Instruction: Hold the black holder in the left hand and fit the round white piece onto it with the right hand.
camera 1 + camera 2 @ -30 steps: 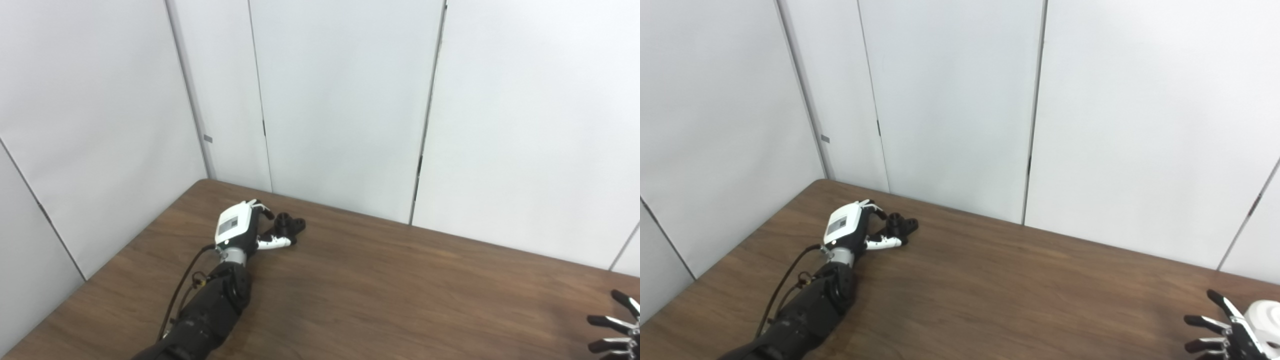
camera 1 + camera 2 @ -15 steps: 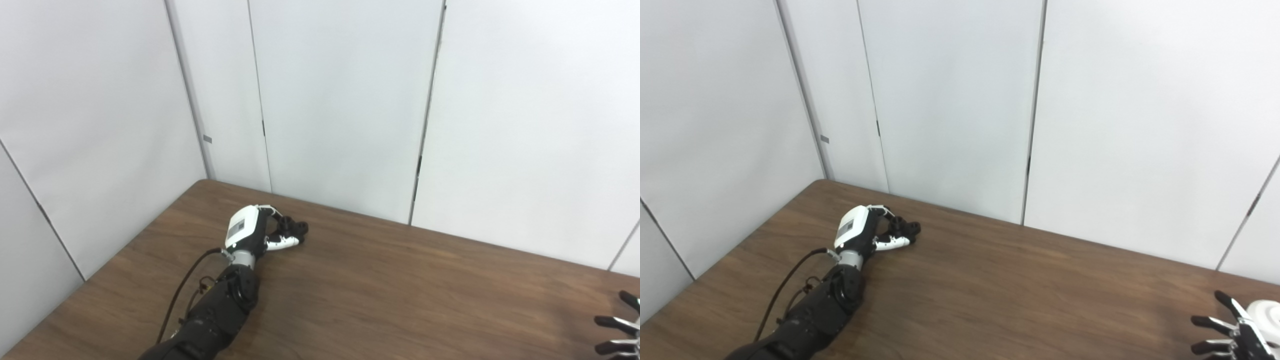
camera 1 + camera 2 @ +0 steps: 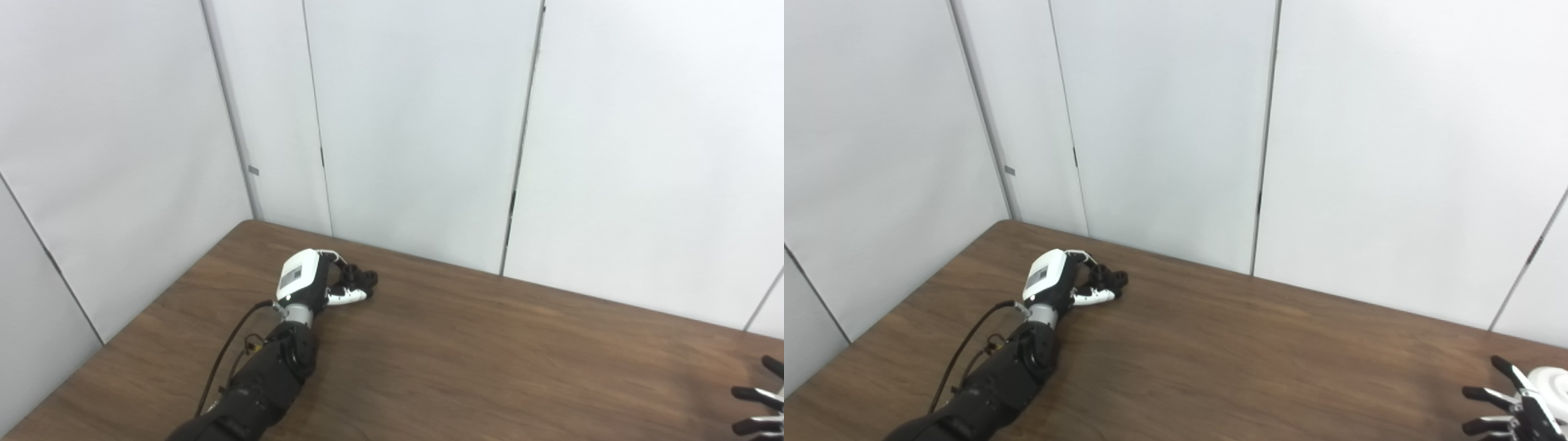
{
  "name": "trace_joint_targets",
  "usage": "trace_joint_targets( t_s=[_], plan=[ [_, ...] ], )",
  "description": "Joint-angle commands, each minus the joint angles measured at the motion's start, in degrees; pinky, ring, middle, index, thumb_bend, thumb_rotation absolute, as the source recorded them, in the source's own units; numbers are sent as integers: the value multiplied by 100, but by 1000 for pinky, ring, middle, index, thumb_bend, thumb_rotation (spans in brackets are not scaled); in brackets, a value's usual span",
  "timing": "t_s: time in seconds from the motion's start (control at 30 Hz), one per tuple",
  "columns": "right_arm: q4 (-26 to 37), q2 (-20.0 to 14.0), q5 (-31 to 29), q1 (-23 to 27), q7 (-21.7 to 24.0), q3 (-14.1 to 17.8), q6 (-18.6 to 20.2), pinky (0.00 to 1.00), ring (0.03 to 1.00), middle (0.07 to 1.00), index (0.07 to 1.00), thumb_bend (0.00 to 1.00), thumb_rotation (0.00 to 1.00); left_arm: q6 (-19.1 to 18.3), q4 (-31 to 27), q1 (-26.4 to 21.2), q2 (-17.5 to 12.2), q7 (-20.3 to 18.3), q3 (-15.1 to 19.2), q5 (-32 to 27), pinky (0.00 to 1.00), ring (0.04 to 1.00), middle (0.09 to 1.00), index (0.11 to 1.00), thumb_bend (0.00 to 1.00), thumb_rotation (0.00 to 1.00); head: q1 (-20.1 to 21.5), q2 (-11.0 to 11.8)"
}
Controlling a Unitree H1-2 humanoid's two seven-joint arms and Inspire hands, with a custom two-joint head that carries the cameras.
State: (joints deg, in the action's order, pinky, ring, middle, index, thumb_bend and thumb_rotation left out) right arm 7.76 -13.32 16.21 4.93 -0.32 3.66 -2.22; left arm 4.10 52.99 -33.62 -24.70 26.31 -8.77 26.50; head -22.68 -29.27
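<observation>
Take the table (image 3: 465,361) as your landmark. Your left hand (image 3: 306,283) lies on it near its far left corner, with the holder (image 3: 361,280) just to the hand's right, touching the fingers (image 3: 343,297). At the lower right edge of your view you have your right hand (image 3: 1516,411), and the round piece (image 3: 1552,381) sits just beyond it, to its right. Panelled walls (image 3: 416,122) stand behind the table.

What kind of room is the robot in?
Probably a test booth or lab. Plain white wall panels close in a bare brown wooden table, and on it are only the robot's left hand at a black holder and a round white piece.
</observation>
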Motion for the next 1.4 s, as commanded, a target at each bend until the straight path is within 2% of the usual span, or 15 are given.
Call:
trace_joint_targets(
  t_s=[0.0,0.23,0.37,0.5,0.73,0.83,1.03,1.2,1.37],
  plan=[
    [191,-76,-34,136,-33,22,-136,411,519,703,888,598,0,36,-173,174,21,-292,-96,-23,844,894,797,479,522,80,29,-9],
    [172,-58,5,214,-35,-14,-105,411,523,703,886,606,0,366,-1015,525,41,-713,-250,-35,871,937,912,485,524,70,134,-27],
    [217,-43,41,249,-42,-20,-47,406,517,702,887,602,0,660,-1438,688,38,-942,-379,-8,870,948,907,485,524,69,274,-65],
    [190,-19,103,286,-82,-41,-115,411,521,699,886,605,0,912,-1760,812,83,-860,-447,155,848,947,900,484,524,68,453,-118],
    [233,55,24,326,-32,-55,-4,444,545,715,901,596,0,1019,-2319,935,129,-1260,-645,356,857,948,909,485,523,74,818,-200],
    [176,51,102,356,-90,-82,-122,433,533,708,897,603,0,961,-2603,1005,162,-1570,-811,401,880,967,921,486,523,75,1021,-245],
    [91,51,185,418,-169,-145,-310,422,523,697,884,607,34,973,-2919,1092,257,-1963,-1274,702,868,971,937,487,522,78,1393,-379],
    [101,101,252,474,-240,-220,-314,420,519,695,884,603,45,1216,-2895,1055,360,-2153,-1569,731,934,976,939,487,519,83,1791,-535],
    [173,175,415,553,-296,-306,-208,423,529,698,889,588,65,1472,-2814,993,489,-2370,-1785,668,883,971,939,487,520,80,2115,-644]
  ],
)
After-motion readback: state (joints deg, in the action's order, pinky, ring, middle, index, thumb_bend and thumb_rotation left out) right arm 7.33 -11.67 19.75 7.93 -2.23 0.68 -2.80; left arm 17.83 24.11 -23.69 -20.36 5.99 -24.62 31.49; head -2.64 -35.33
